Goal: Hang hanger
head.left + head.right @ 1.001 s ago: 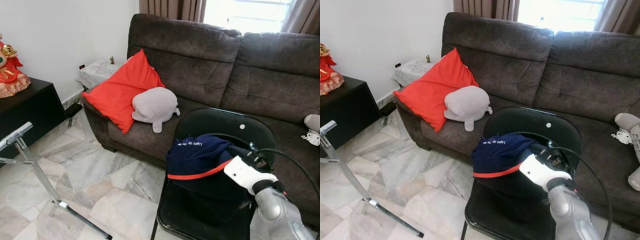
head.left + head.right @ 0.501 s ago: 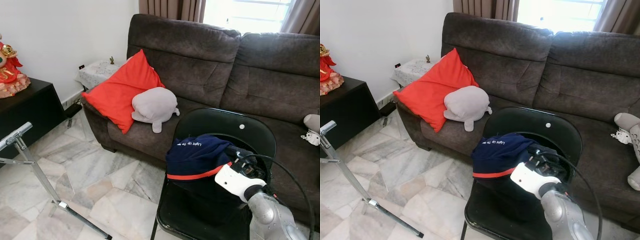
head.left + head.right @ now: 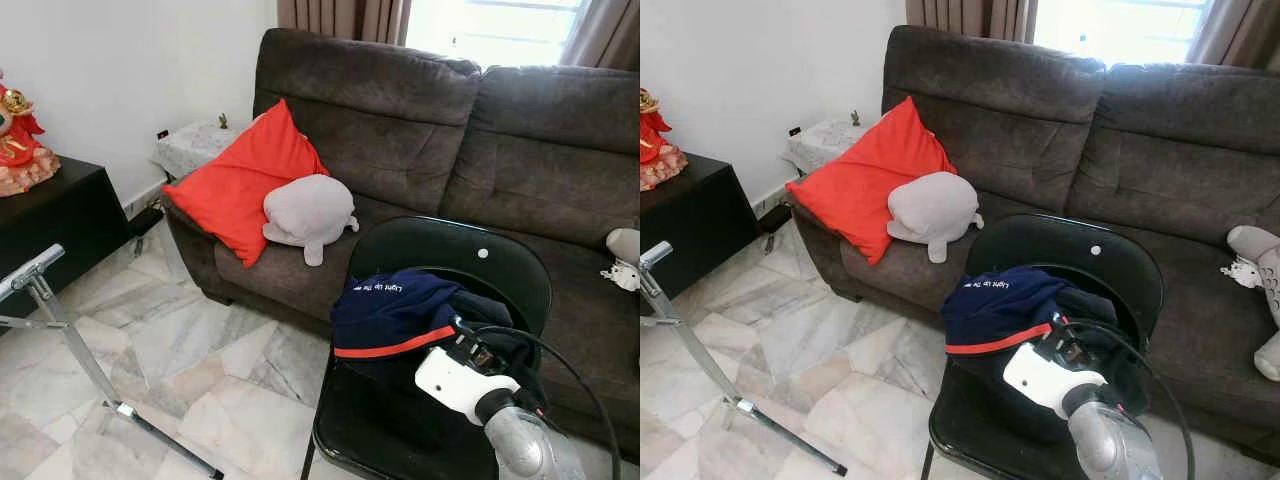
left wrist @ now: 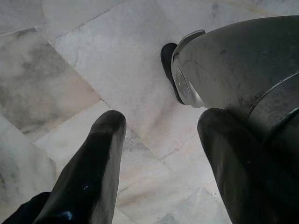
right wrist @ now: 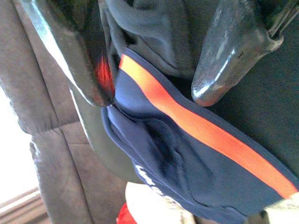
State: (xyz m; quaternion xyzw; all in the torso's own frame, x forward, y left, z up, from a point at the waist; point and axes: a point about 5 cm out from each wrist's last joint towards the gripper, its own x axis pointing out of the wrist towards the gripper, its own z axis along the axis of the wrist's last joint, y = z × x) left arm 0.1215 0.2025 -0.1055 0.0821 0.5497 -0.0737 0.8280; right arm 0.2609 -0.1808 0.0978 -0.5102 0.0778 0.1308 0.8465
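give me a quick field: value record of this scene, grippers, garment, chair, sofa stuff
right gripper: open, fingers apart over the garment, on the chair
left gripper: open, idle above the marble floor
garment: navy garment with an orange stripe, heaped on the seat
chair: black chair in front of the sofa
sofa: dark brown sofa holding a red cushion and a grey plush
rack: metal rack on the robot's left
hanger: cannot tell

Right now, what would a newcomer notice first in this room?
Probably the red pillow on the left end of the brown sofa, with a grey plush leaning on it. Next, the navy shirt heaped on the black chair before the sofa, with the right gripper open over it.
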